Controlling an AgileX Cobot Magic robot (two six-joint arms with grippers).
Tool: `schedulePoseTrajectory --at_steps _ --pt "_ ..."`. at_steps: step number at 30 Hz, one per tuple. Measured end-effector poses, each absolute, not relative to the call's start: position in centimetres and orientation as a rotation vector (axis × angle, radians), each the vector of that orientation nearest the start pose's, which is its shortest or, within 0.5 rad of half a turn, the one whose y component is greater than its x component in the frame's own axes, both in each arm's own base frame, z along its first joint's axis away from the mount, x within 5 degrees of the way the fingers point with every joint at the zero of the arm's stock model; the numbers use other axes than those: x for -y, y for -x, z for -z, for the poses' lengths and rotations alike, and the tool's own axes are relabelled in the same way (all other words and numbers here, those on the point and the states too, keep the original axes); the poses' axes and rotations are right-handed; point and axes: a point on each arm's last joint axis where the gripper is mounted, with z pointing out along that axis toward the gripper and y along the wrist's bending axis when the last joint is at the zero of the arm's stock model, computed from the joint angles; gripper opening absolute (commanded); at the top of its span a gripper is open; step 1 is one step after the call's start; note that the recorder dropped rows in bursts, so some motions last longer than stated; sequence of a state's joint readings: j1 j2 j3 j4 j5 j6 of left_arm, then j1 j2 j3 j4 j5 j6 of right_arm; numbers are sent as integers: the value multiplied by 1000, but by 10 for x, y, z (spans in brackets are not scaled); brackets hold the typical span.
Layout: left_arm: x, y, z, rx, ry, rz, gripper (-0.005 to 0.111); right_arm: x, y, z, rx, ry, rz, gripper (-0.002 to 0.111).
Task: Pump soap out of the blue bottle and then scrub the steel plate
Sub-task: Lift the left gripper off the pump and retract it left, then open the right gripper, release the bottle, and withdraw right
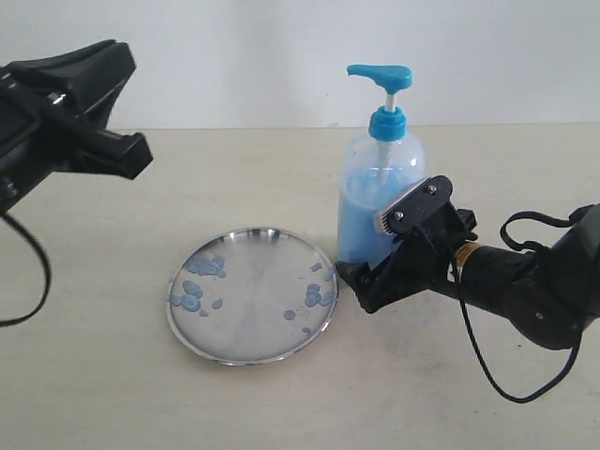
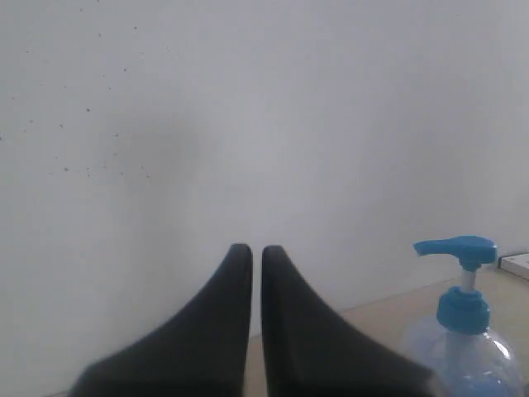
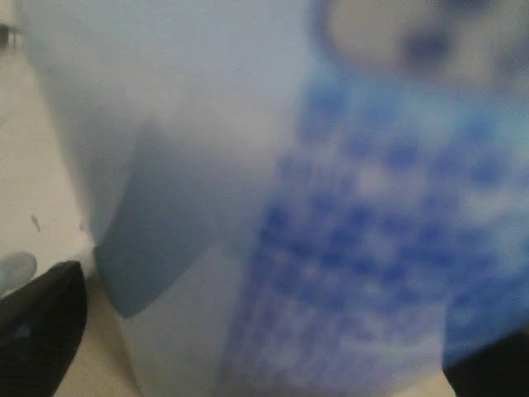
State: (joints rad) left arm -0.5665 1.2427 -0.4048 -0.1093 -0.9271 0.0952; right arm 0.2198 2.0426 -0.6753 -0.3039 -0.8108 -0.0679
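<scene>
While the right gripper (image 1: 375,253) is wide open around the blue bottle (image 1: 378,169) low on its body, one jaw on each side and not gripping the plastic, the step in hand seems to be the pumping one. The bottle stands upright on the table (image 1: 103,375), just beside the steel plate (image 1: 253,281), and its pump head (image 1: 380,73) is up, the spout turned toward the plate's side. The left gripper (image 2: 257,250) hangs high and well apart from the bottle — its fingers are almost pressed together, with only a thin slit between them, and they carry nothing.

The soap (image 1: 199,281) lies already on the plate, so the pumping is probably partly or fully done. If more is wanted, the next move calls for the left gripper to come above the pump head and push straight down, with the right one guarding the bottle against tipping. For the scrubbing a sponge or brush would be needed — none is visible.

The count is one bottle, one plate and two grippers. The droplets form two groups, one near each side of the rim; the single drops run together and cannot be counted surely.
</scene>
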Motion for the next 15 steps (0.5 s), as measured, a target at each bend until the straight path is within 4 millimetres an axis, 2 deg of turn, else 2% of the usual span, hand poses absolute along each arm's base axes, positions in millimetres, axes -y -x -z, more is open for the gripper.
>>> schedulePoseTrajectory --at_steps 4,10,12,15 --pt "103 -179 -266 -1343 -313 386 4 -91 -320 -77 -1979 641 -183 103" --pt "89 -161 -272 -1358 -351 317 4 -91 -321 -78 -1970 636 -185 103" --pt "86 -158 -271 -1398 -370 288 4 -91 -321 -82 -1957 634 -183 103" --pt "81 -153 -270 -1461 -363 276 4 -91 -322 -100 -1929 608 -188 103"
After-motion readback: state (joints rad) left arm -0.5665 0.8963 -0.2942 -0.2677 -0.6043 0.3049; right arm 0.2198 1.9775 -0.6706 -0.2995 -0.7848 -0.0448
